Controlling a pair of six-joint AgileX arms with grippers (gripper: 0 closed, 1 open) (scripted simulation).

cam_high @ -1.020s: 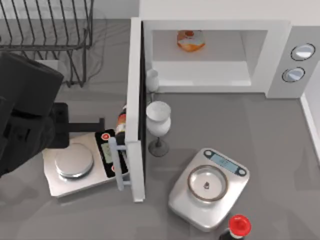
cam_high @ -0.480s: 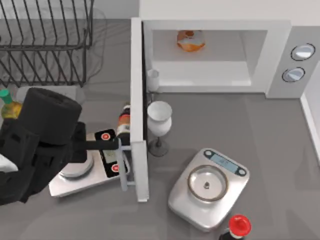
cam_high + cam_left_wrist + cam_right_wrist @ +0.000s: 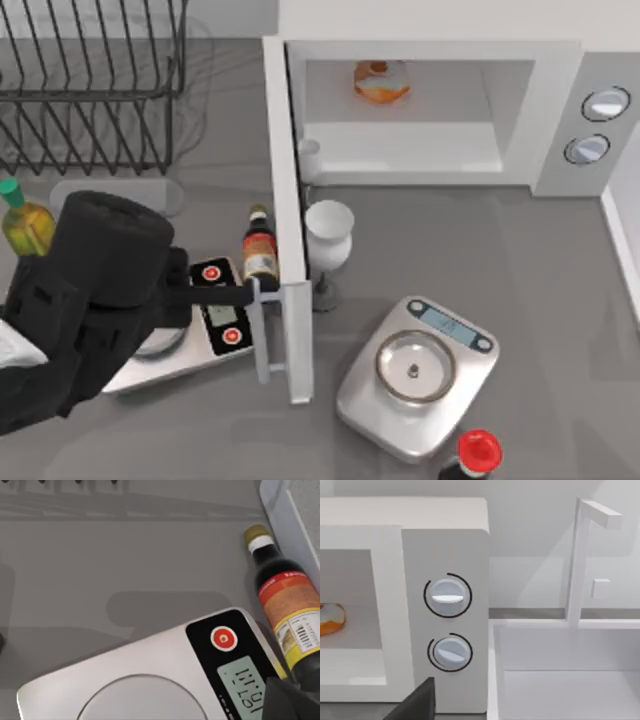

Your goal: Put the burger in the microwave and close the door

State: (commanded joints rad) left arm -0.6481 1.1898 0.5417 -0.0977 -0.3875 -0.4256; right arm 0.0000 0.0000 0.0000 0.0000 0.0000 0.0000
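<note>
Microwave (image 3: 430, 105): white box well off to the right of the left gripper, at the table's far side; cavity open, two round knobs (image 3: 447, 622) on its grey side panel.

Door (image 3: 285, 230): swung wide open, standing edge-on; its pale bar handle (image 3: 260, 330) lies right at the left gripper's fingertips.

Left gripper (image 3: 235, 297): dark fingers reach toward the handle over a steel scale (image 3: 150, 675); whether it is clenched or released, cannot tell.

Second scale (image 3: 418, 375): beyond the door, right of the gripper.

Dark bottle (image 3: 287, 610): upright, just beside the gripper, against the door's outer face.

Wine glass (image 3: 328, 240): just past the door.

Burger (image 3: 381, 81): inside the microwave, toward the back.
</note>
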